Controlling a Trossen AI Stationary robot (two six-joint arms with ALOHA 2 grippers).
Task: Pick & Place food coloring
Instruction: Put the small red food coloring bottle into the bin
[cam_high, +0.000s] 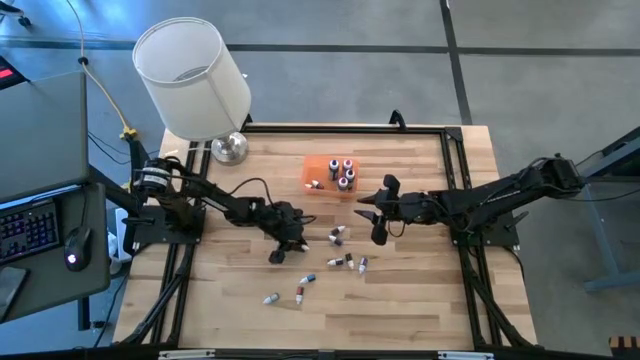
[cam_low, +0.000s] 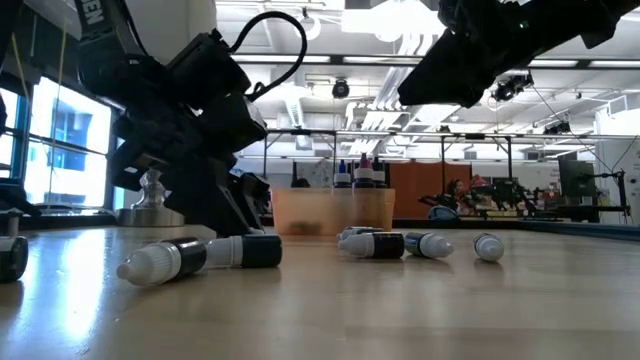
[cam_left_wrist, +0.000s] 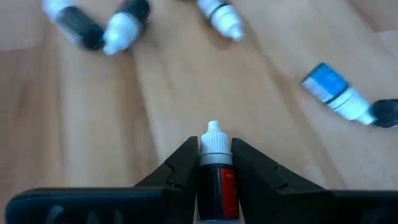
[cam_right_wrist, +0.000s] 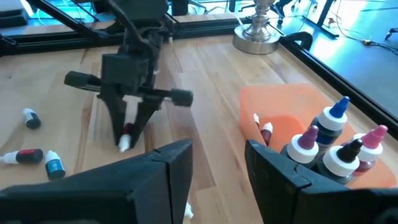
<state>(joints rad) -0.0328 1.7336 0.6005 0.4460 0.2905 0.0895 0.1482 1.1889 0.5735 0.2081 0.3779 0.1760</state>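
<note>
Food coloring bottle (cam_left_wrist: 217, 171) (label unreadable) is clamped in left gripper (cam_left_wrist: 214, 163); right gripper (cam_right_wrist: 217, 163) gapes.

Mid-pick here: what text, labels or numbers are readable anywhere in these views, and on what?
"EN": white letters on the left arm, cut off by the edge of the low view.
Red label on the bottle clamped in the left hand: no print can be read.
Blue label on the lying bottle: blurred, unreadable.
Keyboard beside the table: keys too small to read.
Nothing else legible.
</note>
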